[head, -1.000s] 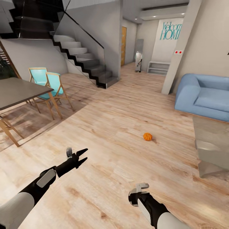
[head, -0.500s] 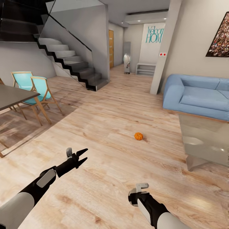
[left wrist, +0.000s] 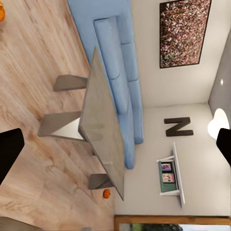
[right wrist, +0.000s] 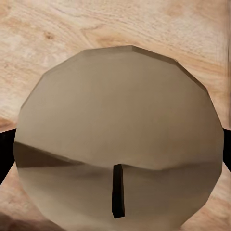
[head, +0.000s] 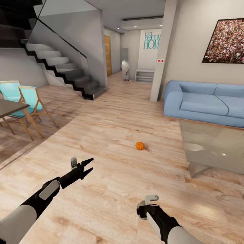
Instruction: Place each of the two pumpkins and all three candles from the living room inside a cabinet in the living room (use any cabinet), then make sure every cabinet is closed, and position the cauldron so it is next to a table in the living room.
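One pumpkin (head: 139,145) sits on the wood floor ahead, just left of the glass coffee table (head: 210,145). In the left wrist view that pumpkin (left wrist: 1,12) is at the picture's edge, and a second pumpkin (left wrist: 106,193) lies on the floor by the far end of the coffee table (left wrist: 103,130). My left gripper (head: 88,166) hangs open and empty above the floor. My right gripper (head: 145,209) points down, shut on a grey-olive candle (right wrist: 120,120) whose round top and dark wick face the right wrist camera. The cabinet and cauldron are out of view.
A blue sofa (head: 203,101) stands behind the coffee table at the right. A dining table (head: 6,106) with turquoise chairs (head: 28,98) is at the left, stairs (head: 64,71) behind them. A pillar (head: 161,54) and a hallway lie ahead.
The camera has turned to the right, so the whole scene has slid left and more of the sofa and coffee table shows. Both arms keep the same pose.
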